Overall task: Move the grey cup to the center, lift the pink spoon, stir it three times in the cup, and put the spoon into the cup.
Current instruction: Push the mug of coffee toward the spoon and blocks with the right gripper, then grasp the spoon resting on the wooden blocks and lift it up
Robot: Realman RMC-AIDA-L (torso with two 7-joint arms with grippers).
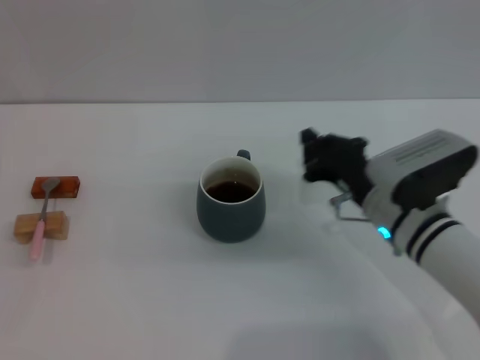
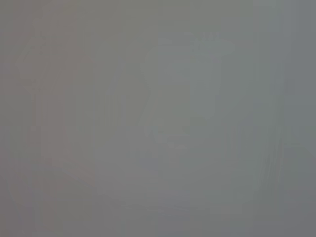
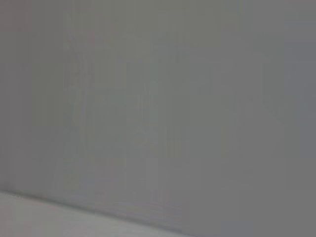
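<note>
Head view puts the cup (image 1: 231,199) about mid-table, so I judge the first step done: it stands upright with nothing touching it. My right claw (image 1: 324,156) hangs just beside it on my right, apart from it and holding nothing; whether its fingers are spread or closed I cannot tell. My left claw is out of sight, and both wrist views show only blank grey, save for a pale strip of table at the lower left of the right one.

Everything with the spoon (image 1: 42,214) is left: lifting, three stirs, dropping it in. It lies far to my left, well apart from the cup, pink handle across the tan block (image 1: 41,226), metal bowl on the orange block (image 1: 55,187).

That cup is squat and dark blue-grey, cream inside, dark brown liquid within, small handle at its far side.
</note>
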